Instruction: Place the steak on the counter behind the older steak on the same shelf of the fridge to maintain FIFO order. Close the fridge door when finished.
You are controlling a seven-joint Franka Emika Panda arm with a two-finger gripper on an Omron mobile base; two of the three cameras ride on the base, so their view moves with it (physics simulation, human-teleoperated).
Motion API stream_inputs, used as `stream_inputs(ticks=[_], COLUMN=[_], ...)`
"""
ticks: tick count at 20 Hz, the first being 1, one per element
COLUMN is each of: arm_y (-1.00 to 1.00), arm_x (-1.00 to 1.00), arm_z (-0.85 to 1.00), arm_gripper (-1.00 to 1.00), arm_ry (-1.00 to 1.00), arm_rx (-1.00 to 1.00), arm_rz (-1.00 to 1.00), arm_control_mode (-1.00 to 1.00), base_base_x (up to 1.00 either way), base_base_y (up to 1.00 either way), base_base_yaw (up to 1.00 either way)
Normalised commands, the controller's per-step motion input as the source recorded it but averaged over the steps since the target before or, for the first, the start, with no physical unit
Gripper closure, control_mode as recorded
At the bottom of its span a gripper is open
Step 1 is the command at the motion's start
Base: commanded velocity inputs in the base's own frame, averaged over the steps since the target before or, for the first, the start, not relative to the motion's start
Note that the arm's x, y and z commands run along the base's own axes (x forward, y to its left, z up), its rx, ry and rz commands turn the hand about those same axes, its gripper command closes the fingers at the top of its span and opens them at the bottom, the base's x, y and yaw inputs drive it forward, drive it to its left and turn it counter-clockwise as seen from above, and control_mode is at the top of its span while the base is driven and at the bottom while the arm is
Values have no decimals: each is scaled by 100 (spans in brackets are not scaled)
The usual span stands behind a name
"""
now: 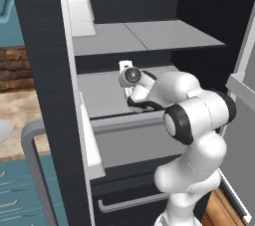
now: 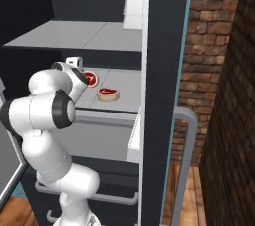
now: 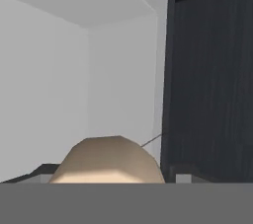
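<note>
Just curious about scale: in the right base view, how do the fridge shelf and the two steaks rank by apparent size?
1. the shelf
2. the older steak and the steak: they look alike; the arm partly hides the rear one, so no ranking.

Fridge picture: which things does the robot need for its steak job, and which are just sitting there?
For the job: the steak, older steak, shelf, fridge door, gripper.

Just sitting there: upper shelf, door bin, brick wall.
</note>
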Motion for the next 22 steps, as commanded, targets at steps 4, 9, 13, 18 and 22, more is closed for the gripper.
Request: stream_inputs(ticks=[4,9,13,18,22], arm_y=[3,15,21,1,0], arm_x=[19,35,42,47,49], arm_z=[-2,0,-3,-8,-16], arm_gripper=[100,100,100,100,100], arm_ry=[-5,-2,0,0,0], arm_rx=[-11,-9,-8,-5,-5], arm_rz=[3,1,0,4,5], arm_control_mode=[-100,-100,-100,-100,-100], base_base_x=[0,0,0,0,0], base_base_y=[0,0,0,0,0], base_base_yaw=[0,0,0,0,0])
